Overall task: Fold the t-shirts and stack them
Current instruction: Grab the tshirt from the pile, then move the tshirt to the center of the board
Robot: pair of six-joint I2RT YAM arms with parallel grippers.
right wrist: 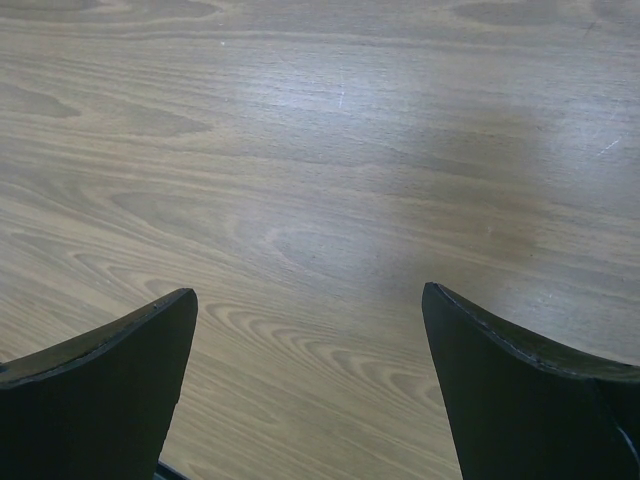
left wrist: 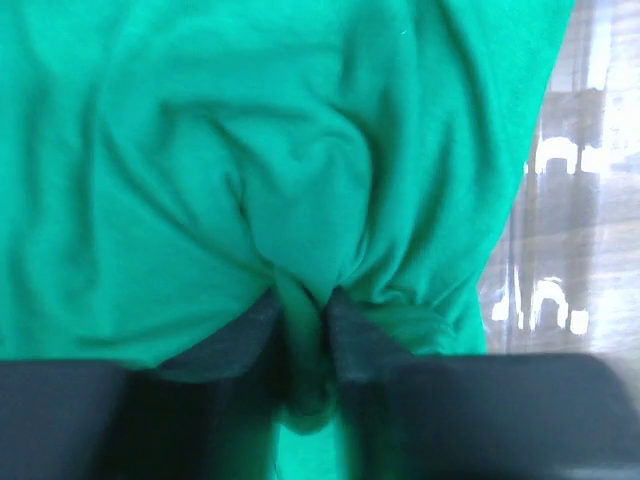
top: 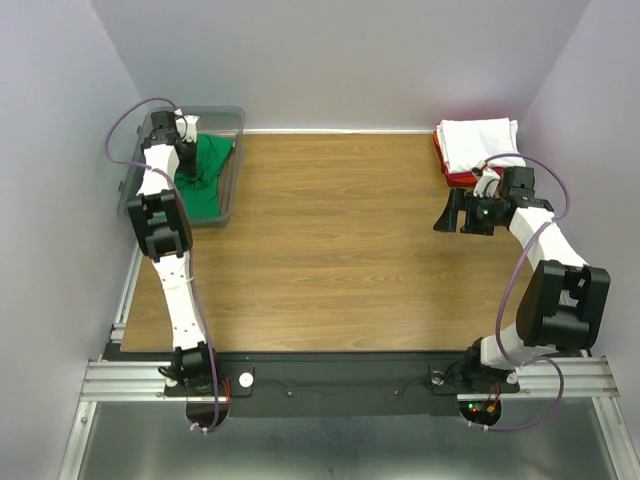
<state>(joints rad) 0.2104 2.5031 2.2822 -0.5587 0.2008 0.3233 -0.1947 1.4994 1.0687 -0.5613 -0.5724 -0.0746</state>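
A crumpled green t-shirt [top: 208, 178] lies inside the clear grey bin [top: 232, 170] at the back left. My left gripper [top: 187, 152] reaches down into the bin. In the left wrist view the green t-shirt [left wrist: 250, 150] fills the frame, and my left gripper [left wrist: 303, 312] is shut on a pinched fold of it. A folded white t-shirt [top: 480, 142] rests on a folded red t-shirt [top: 456, 178] at the back right corner. My right gripper [top: 450, 215] hovers just in front of that stack, open and holding nothing [right wrist: 310, 300].
The bin's clear wall [left wrist: 560, 250] shows to the right of the green cloth. Bare wooden tabletop [top: 340, 230] stretches between the bin and the stack. Grey walls close in the back and both sides.
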